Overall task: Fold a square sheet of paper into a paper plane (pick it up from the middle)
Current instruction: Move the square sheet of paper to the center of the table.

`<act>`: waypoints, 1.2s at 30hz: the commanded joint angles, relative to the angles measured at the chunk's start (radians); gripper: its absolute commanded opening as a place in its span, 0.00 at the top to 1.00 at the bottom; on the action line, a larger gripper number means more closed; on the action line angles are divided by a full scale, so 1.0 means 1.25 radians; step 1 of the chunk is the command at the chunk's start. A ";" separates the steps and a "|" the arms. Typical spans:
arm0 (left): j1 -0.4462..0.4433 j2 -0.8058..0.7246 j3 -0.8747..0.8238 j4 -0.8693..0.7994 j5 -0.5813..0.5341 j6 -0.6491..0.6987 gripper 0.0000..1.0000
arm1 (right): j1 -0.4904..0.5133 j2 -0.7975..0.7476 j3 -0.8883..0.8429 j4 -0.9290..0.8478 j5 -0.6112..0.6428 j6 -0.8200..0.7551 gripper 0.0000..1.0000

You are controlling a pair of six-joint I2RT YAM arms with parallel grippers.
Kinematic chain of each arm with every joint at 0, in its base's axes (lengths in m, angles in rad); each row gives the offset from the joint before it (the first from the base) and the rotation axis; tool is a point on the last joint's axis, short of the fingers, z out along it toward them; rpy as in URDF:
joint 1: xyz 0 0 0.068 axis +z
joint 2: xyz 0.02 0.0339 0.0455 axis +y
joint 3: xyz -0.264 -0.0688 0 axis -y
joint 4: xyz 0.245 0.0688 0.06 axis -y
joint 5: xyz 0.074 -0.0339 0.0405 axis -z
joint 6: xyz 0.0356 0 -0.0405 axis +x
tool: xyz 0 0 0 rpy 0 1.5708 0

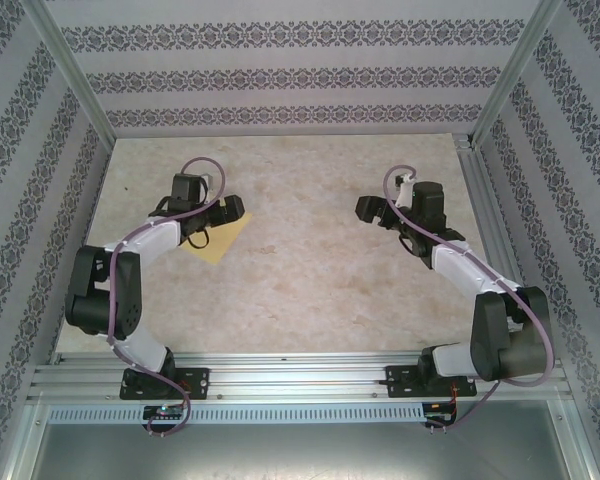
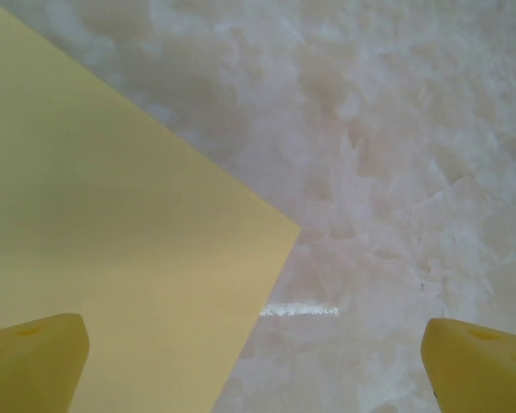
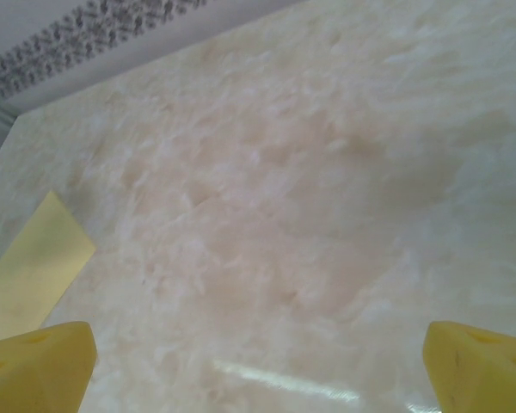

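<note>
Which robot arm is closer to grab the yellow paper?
Left. The left claw hangs open over a corner of the square sheet of paper; the right claw, also open, is far away.

R gripper (image 3: pixel 258 370) jaws wide apart above marble table (image 3: pixel 310 189); yellow paper (image 3: pixel 30 267) flat at L edge; patterned wall (image 3: pixel 95 34) top L.

Marbled beige table top (image 1: pixel 310 270), enclosed on three sides by pale walls (image 1: pixel 280 70) papered with bands of dark floral ornament. Slim metal posts (image 1: pixel 72 75) stand at the rear corners, and a ribbed metal rail (image 1: pixel 300 378) borders the near edge. A streak of glare (image 2: pixel 299 310) marks the surface.
</note>
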 commanded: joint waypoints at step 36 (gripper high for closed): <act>-0.265 0.114 0.070 -0.149 -0.087 -0.281 0.00 | 0.066 -0.101 -0.011 -0.176 0.080 -0.012 0.02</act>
